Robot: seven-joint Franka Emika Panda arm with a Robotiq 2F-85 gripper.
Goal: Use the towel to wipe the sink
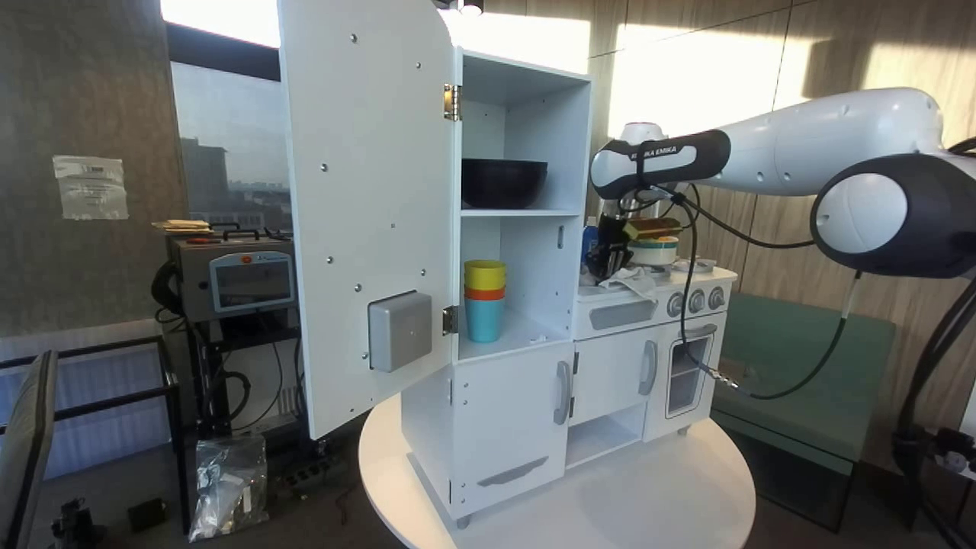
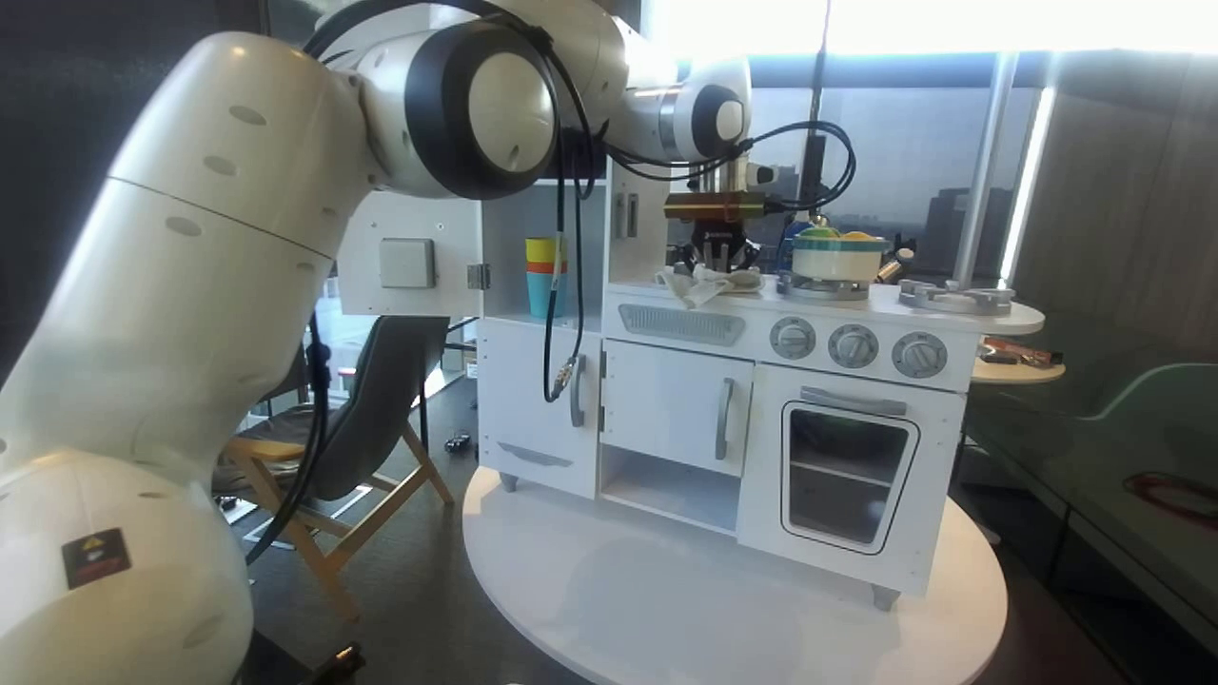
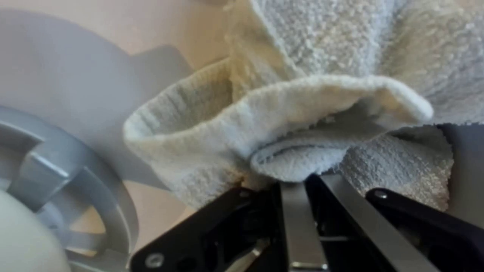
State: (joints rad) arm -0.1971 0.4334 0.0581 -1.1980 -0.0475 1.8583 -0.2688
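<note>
Pot (image 2: 839,260) on burner (image 2: 823,289), towel (image 3: 295,104) just beside

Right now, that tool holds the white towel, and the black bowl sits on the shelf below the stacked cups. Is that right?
Almost: an exterior view shows the black bowl on the shelf above the stacked cups, not below. The tool does hold the white towel.
</note>
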